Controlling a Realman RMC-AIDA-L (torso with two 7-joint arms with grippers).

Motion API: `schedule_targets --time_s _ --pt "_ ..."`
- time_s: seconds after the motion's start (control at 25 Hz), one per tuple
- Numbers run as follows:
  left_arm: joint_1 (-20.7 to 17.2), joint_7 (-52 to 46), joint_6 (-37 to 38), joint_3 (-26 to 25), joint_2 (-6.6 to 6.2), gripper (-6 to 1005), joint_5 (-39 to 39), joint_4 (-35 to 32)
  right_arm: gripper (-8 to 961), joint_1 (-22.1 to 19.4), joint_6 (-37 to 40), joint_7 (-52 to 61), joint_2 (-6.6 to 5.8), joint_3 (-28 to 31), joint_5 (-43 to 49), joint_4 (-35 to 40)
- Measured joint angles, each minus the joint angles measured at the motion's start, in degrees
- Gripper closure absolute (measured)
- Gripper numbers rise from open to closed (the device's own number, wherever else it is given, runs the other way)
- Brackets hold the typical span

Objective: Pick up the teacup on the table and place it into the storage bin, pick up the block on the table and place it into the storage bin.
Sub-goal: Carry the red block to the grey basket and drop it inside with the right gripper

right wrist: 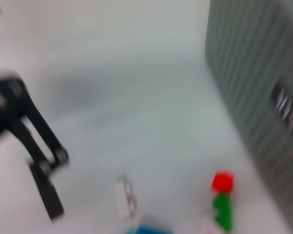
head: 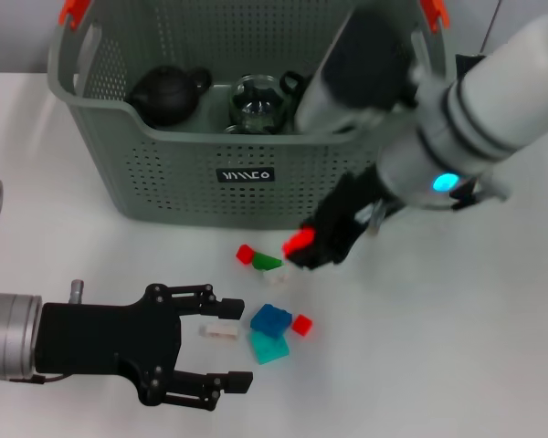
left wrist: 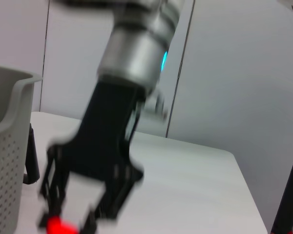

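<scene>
Now | right pincer [head: 303, 246] closed on red block [head: 299, 241], near storage bin [head: 164, 173] | left pincer [head: 230, 342] open

From the head we are looking steeply down on the table [head: 493, 347]. Our left wrist is viewing level across it, our right wrist is looking down close; all are sharing the storage bin [head: 164, 173].

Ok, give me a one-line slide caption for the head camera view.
Right gripper holds a red block beside the storage bin; left gripper open near scattered blocks.
</scene>
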State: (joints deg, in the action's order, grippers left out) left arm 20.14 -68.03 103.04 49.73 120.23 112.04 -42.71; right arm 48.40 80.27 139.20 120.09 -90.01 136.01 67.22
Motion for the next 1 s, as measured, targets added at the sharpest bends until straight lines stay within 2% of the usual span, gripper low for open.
schedule_targets --time_s 0.08,0.16,0.2,0.4,0.56,0.68,0.88,1.0 --pt "-0.08 0.01 0.03 0.01 0.0 185 0.01 0.0 509 -0.81 4.29 -0.06 -0.03 4.3 -0.59 5.67" --pt "-0.12 0.22 0.05 0.01 0.01 185 0.01 0.0 507 -0.86 9.38 -0.42 -0.02 11.0 -3.57 11.65" --pt "-0.14 0.34 0.05 0.01 0.0 185 0.01 0.0 506 -0.86 9.38 -0.42 -0.02 11.0 -3.57 11.65" --pt "0.15 0.5 0.51 0.03 -0.05 185 0.02 0.0 500 1.66 8.69 -0.88 -0.04 20.68 -6.21 14.21" --pt "0.42 0.52 1.18 -0.04 -0.13 185 0.02 -0.04 496 3.58 1.48 -0.48 -0.02 23.05 -3.39 12.44" --pt "0.67 0.53 1.24 -0.07 -0.2 185 0.02 -0.07 492 5.53 -5.37 0.2 0.05 22.63 0.47 7.77" --pt "0.76 0.51 1.44 -0.07 -0.29 185 0.02 -0.09 487 10.99 -11.01 0.23 -0.16 22.63 5.81 -3.81" --pt "0.54 0.51 1.48 -0.07 -0.32 185 0.02 -0.09 483 12.41 -12.54 0.43 -0.03 22.45 7.53 -6.16"
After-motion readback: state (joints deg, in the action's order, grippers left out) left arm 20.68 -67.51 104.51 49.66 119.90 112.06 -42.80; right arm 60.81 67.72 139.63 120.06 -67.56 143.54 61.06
